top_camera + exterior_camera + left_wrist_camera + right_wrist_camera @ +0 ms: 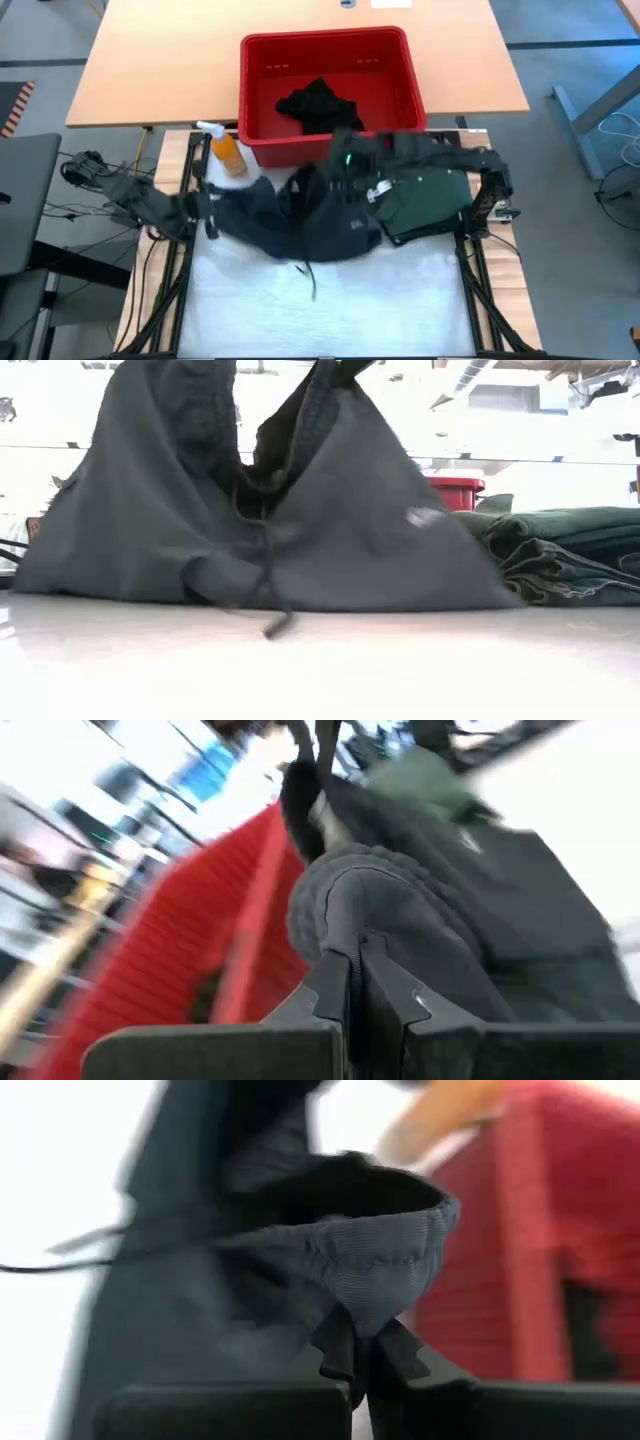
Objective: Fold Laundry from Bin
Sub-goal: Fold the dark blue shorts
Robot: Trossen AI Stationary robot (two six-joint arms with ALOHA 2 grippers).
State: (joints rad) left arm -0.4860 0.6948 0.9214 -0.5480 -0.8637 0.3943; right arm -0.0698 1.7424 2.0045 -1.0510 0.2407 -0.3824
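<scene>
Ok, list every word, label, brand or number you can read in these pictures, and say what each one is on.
None can be read.
Pale label on the green garment: too small to read.
Pale mark on the charcoal garment held up by the left gripper and right gripper: blurred.
Orange spray bottle: no legible print.
Red bin: no lettering visible.

no readable text, pale mark on charcoal garment (pixel 425 517) illegible
</scene>
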